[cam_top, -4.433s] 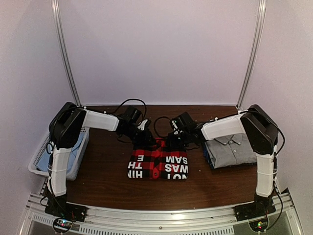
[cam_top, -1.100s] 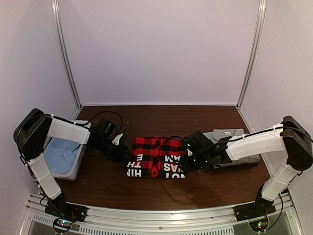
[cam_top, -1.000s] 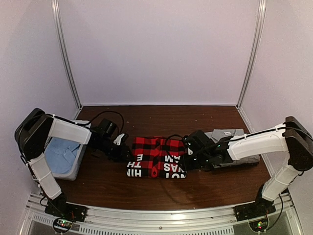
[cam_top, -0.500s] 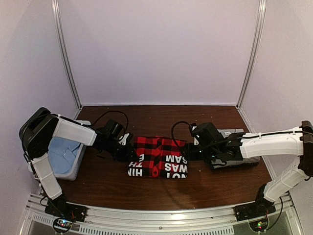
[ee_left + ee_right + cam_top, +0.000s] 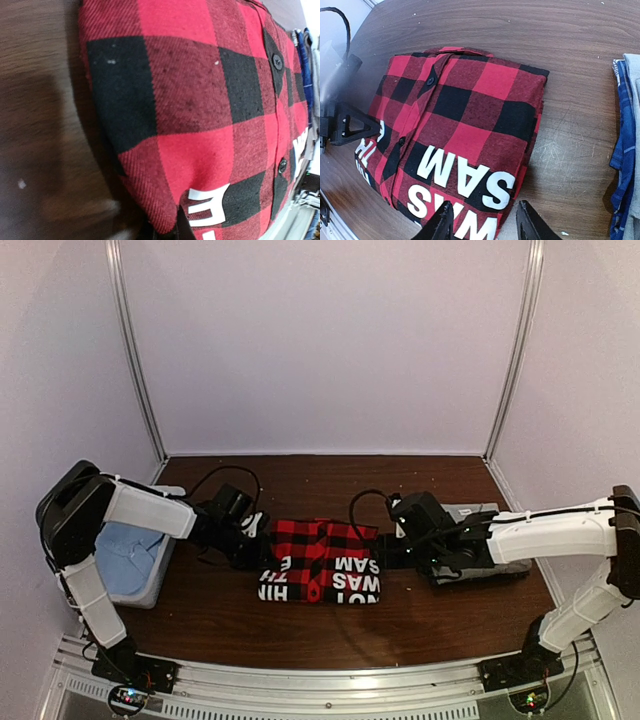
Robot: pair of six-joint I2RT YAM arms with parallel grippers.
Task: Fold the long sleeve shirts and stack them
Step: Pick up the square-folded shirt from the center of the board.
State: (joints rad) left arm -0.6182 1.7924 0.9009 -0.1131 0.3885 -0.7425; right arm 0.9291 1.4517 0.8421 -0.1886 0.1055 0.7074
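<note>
arms stretched low to flannel (image 5: 322, 562) from either side, right jaws apart, left jaws impossible to tell

Left wrist view: the flannel shirt (image 5: 200, 125) runs off the right and bottom edges, its white letters (image 5: 210, 205) chopped at the bottom. From above, the right arm (image 5: 545, 530) covers most of the grey shirt (image 5: 480, 512), and the left gripper (image 5: 265, 545) is too small to read its jaws.

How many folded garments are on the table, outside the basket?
3: the flannel at centre; the grey shirt at right, atop a blue plaid garment. More may hide beneath.
</note>
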